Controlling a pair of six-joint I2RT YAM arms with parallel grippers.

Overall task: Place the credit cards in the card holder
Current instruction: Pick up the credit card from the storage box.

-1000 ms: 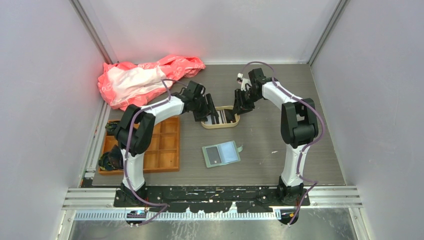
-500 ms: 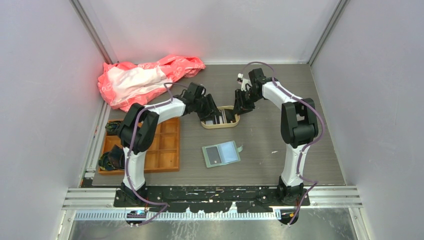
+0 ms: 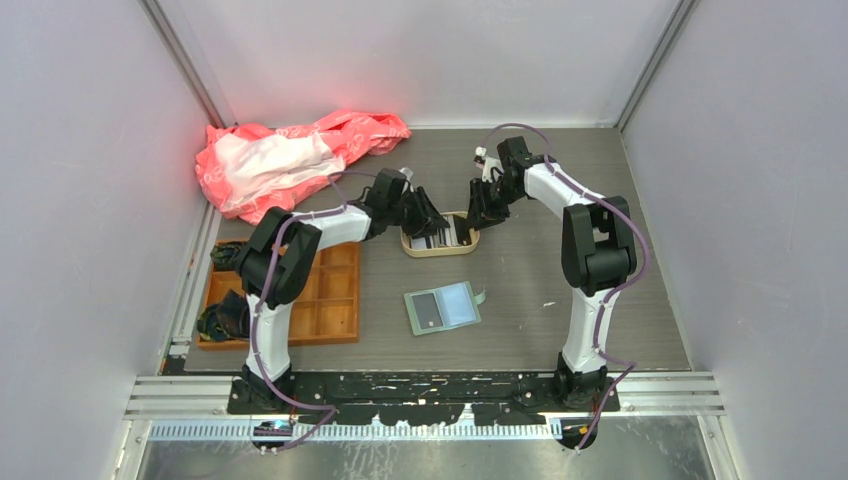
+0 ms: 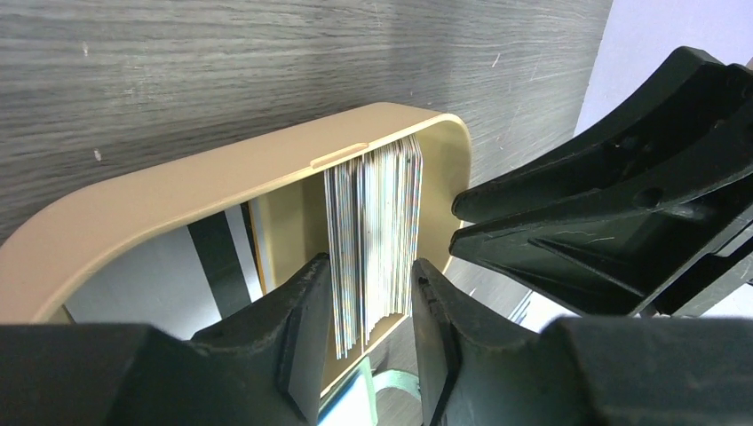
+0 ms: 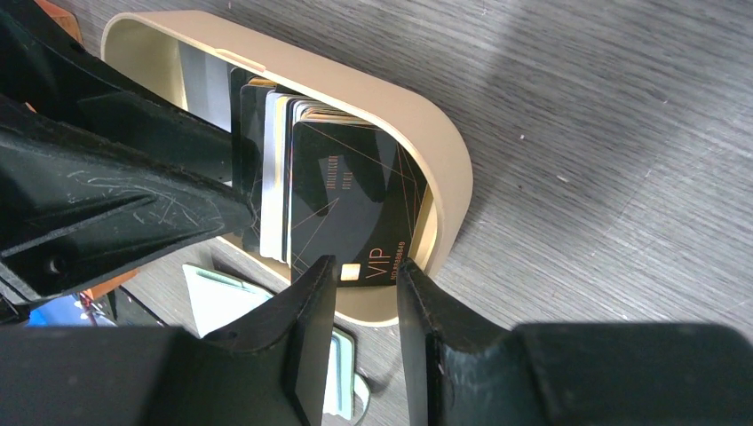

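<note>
Since a second ago the left claw (image 4: 368,302) has reached farther over the beige tray (image 4: 204,182), and its fingers have drawn in. They now stand on either side of the credit cards (image 4: 373,231), which sit upright on edge as a stack in the tray's right end. The fingers lie right against the stack, but I cannot tell whether they press it. The right claw (image 5: 364,271) sits at that same end with its fingers slightly apart, straddling the tray wall and the lower edge of a black card (image 5: 346,204) (marked VIP). I cannot tell whether it grips. The card holder (image 3: 442,308) lies open on the tabletop (image 3: 560,250), between the tray and the near edge.
</note>
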